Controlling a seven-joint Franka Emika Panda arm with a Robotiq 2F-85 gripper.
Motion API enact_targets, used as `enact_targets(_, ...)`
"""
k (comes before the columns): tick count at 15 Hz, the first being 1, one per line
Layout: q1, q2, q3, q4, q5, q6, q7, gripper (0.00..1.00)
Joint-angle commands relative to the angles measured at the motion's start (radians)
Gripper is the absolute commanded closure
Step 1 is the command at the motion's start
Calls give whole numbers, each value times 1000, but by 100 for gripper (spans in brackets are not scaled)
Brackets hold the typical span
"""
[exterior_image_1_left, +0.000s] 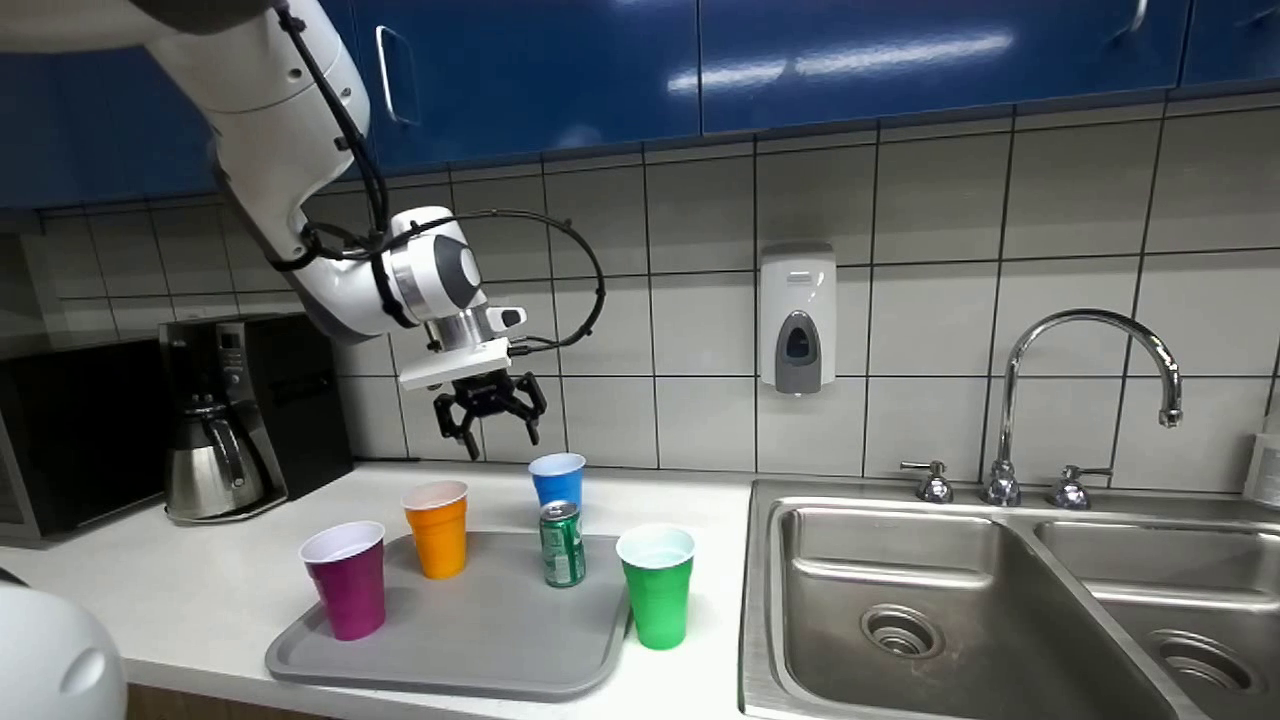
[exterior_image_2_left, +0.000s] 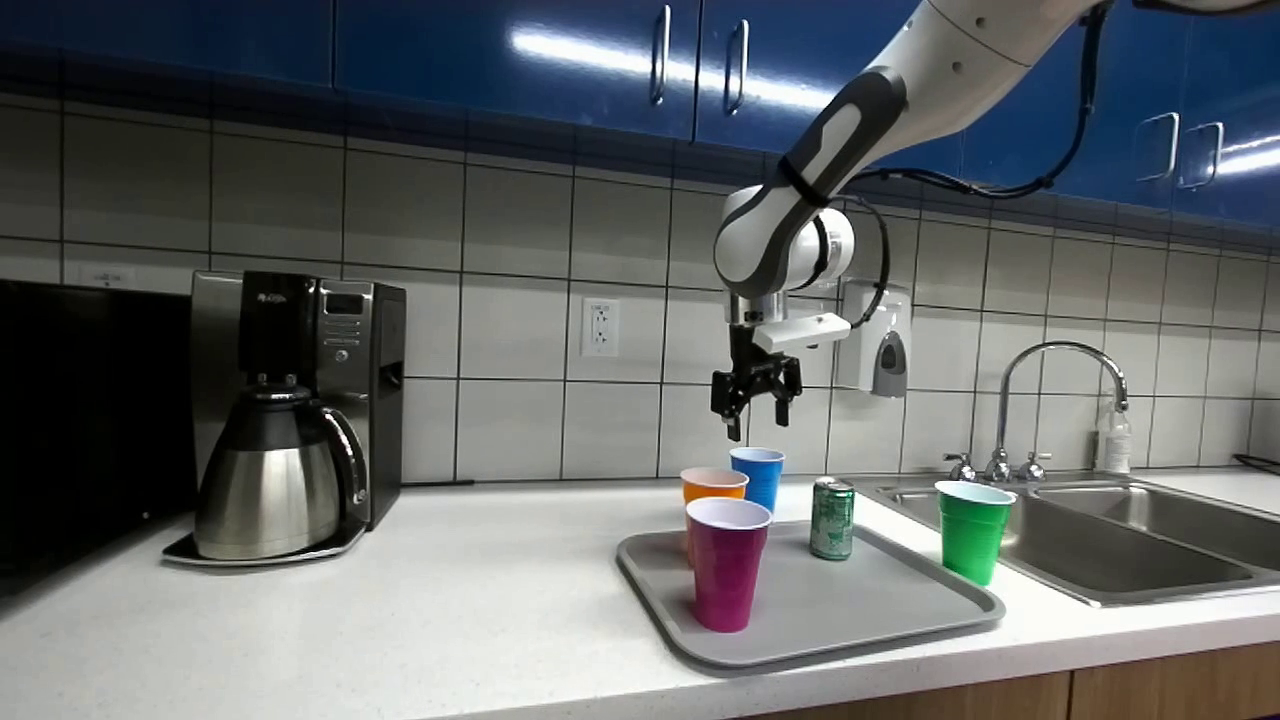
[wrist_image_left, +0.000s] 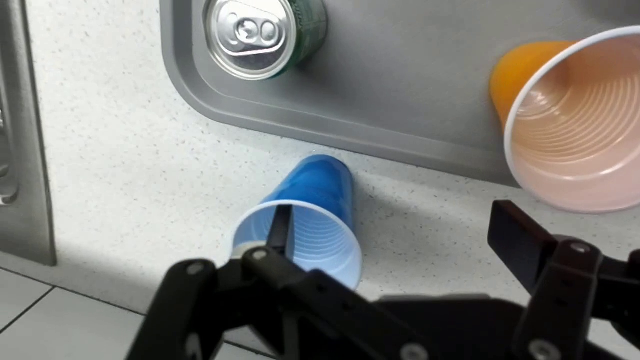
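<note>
The hand (exterior_image_1_left: 503, 445) hung above the bench (exterior_image_2_left: 450, 600) with its fingers (wrist_image_left: 515, 235) spread wide apart. Nearest to it was the blue cup (exterior_image_1_left: 557, 485), upright on the bench just beyond the tray (exterior_image_1_left: 480, 640) and at four o'clock from the hand in an exterior view; in the wrist view one finger crossed in front of the cup's mouth. Reckoned from the tray's middle in an exterior view, the blue cup was at one o'clock, the green can (exterior_image_1_left: 562, 545) at two, the orange cup (exterior_image_1_left: 438, 535) just short of twelve and the purple cup (exterior_image_1_left: 350, 590) at nine; those last three all stood upright on the tray. The green cup (exterior_image_1_left: 657, 590) stood at three o'clock, on the bench just beside the tray, with the sink (exterior_image_1_left: 763, 600) farther out that way, and the coffee maker (exterior_image_1_left: 270, 400) was well off between ten and eleven
</note>
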Motion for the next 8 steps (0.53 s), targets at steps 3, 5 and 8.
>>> enact_targets(3,-24,62,-19,93,-17,-51,61,0)
enact_targets(5,-28,79,-29,112,-20,-53,74,0)
enact_targets(8,-33,106,-45,147,-18,-63,90,0)
